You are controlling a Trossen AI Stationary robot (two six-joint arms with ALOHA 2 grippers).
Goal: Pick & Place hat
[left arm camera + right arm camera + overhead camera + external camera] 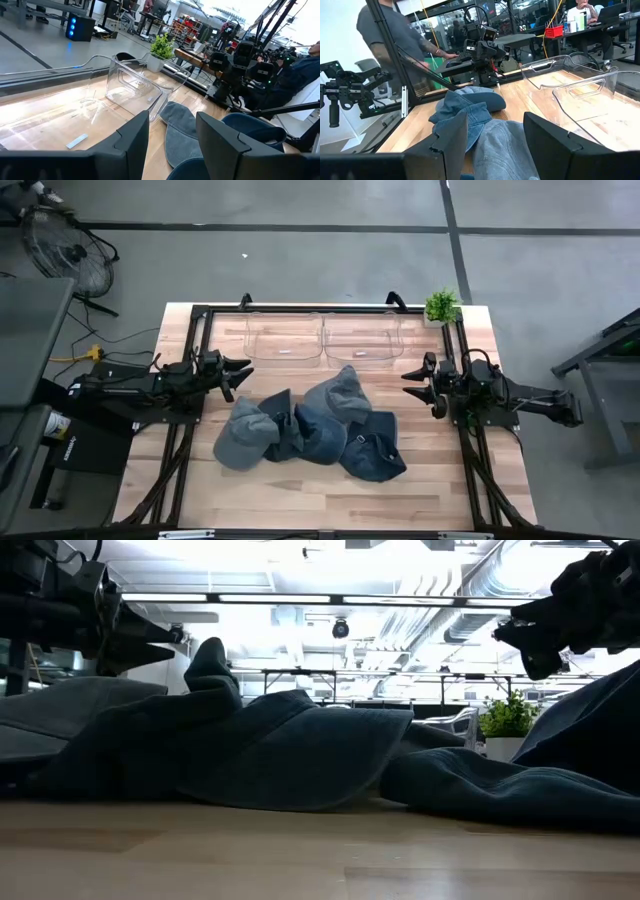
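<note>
**Several hats heaped mid-desk, both arms holding nothing**

Four or so blue and grey hats [310,432] lie in an overlapping pile at the centre of the high view, on the wooden desk [450,490]. Above them in the frame, two clear plastic bins [322,340] sit side by side along the far edge, with a small potted plant [441,307] at the upper right corner. The left gripper [243,374] hovers at the left of the pile, jaws parted and empty. The right gripper [417,385] hovers at the right, jaws likewise apart, gripping nothing. A person [390,35] stands beyond the desk in the right wrist view.
</note>
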